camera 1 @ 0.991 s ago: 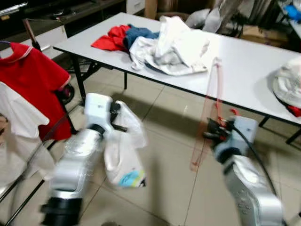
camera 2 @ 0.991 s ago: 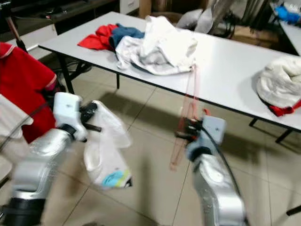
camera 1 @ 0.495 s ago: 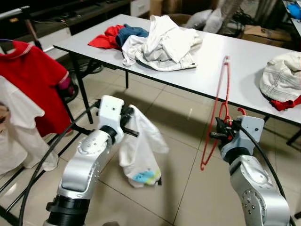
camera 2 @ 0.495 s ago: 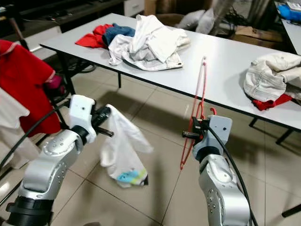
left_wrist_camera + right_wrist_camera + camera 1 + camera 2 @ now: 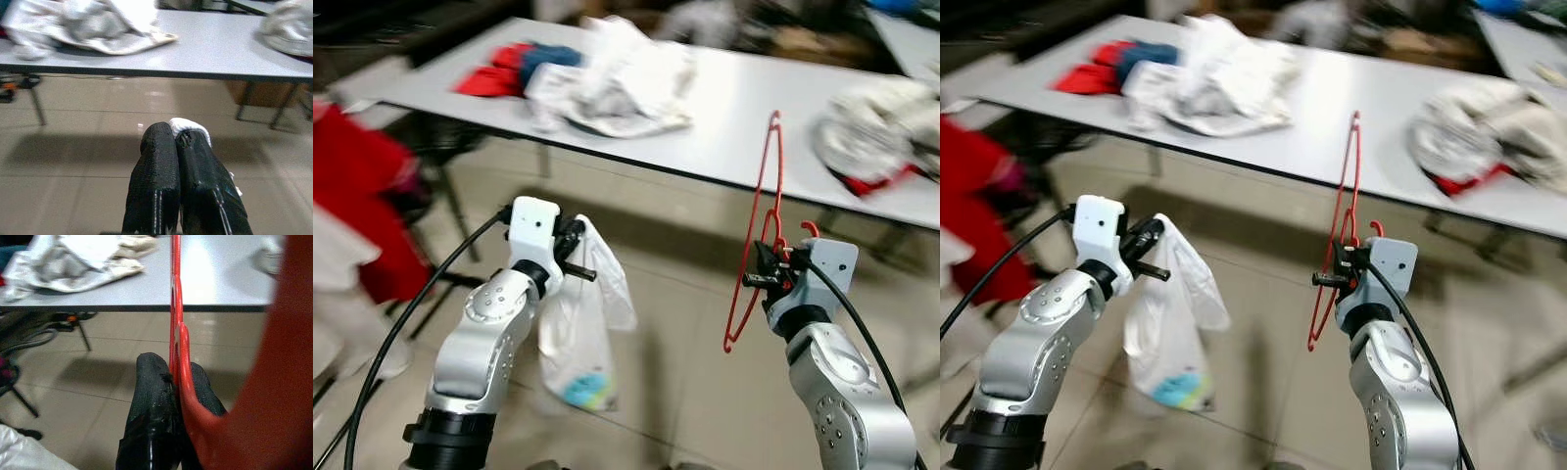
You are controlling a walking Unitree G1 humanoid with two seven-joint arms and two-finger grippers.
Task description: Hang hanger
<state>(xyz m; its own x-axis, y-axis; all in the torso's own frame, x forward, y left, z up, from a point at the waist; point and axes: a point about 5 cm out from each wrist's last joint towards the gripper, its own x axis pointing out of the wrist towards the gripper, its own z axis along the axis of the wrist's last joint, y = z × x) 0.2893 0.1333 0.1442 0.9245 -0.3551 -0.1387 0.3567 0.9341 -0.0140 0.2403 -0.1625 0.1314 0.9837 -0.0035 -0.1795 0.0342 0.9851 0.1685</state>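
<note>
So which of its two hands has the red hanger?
The right gripper, shut on the red hanger. The left gripper pinches a white garment.

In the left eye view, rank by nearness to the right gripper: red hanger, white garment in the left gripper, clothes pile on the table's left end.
1. Red hanger, clamped in the right gripper.
2. White garment, hanging from the left gripper, across the floor.
3. Clothes pile, far-left on the table.

One red hanger (image 5: 759, 225) up in the air, one white garment (image 5: 579, 328) dangling. Two tools: left tool (image 5: 576, 257), right tool (image 5: 759, 274). One long worktop (image 5: 744, 117) carrying two heaps of clothes: a mixed pile (image 5: 597, 83) and a pale bundle (image 5: 876, 132). One red shirt (image 5: 357, 211) hanging at the far left.
</note>
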